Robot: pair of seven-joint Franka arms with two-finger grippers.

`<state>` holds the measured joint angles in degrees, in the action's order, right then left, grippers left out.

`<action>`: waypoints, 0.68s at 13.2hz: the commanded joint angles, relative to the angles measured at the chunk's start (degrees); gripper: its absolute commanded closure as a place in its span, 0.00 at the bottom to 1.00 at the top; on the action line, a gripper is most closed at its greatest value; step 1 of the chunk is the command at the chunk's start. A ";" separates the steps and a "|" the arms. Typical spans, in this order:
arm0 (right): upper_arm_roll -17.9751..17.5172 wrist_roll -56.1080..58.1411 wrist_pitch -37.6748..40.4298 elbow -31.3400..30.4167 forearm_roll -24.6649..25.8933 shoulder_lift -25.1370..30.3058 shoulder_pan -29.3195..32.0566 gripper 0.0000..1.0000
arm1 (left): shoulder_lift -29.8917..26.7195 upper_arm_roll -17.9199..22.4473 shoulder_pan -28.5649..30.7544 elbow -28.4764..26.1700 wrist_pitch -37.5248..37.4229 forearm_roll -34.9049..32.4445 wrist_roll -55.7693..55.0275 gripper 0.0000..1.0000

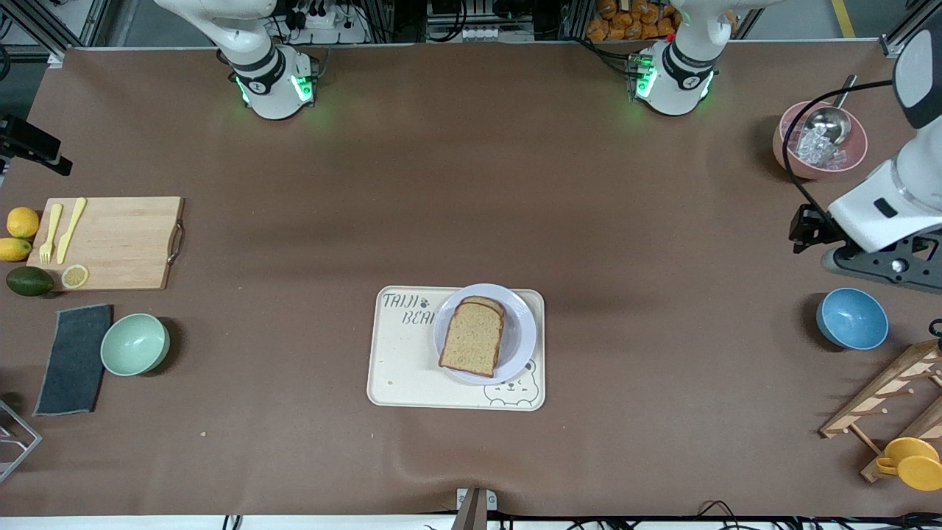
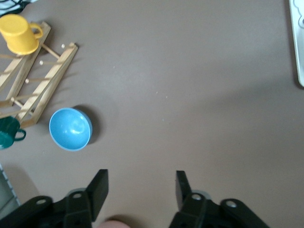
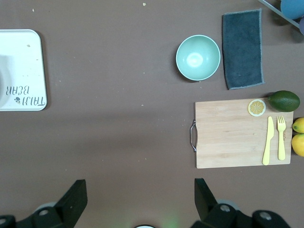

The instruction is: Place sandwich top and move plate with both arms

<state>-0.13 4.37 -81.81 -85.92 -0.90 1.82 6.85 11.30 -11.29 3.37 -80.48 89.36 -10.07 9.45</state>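
The sandwich top (image 1: 472,339), a plain brown bread slice, lies on another slice on the pale plate (image 1: 524,333). The plate sits on the cream bear tray (image 1: 401,368), nearer the left arm's end of the tray. My left gripper (image 1: 802,228) is open and empty, up over bare table between the pink bowl and the blue bowl; its wrist view shows it (image 2: 141,183) over brown table. My right gripper (image 3: 141,190) is open and empty over bare table near its arm's base; the front view shows it at the left edge. Both grippers are well apart from the plate.
A pink bowl (image 1: 819,140) with ice and a scoop, a blue bowl (image 1: 852,318), a wooden rack (image 1: 883,405) and a yellow cup (image 1: 911,462) stand at the left arm's end. A cutting board (image 1: 110,243), green bowl (image 1: 135,344) and dark cloth (image 1: 73,359) lie at the right arm's end.
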 commanded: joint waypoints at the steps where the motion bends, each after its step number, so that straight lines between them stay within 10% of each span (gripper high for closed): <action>1: -0.57 0.73 0.07 0.41 -0.25 -0.15 0.79 0.00 | -2.60 1.09 -0.29 -2.31 -0.68 0.58 -0.49 0.08; 9: -0.57 0.73 0.07 0.41 -0.33 -0.15 0.88 0.00 | -8.39 1.09 1.12 -7.67 -1.47 6.91 -5.75 0.08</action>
<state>-0.13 4.39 -81.81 -85.92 -0.90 1.82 6.85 6.37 -10.33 4.41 -85.07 88.12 -4.36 6.10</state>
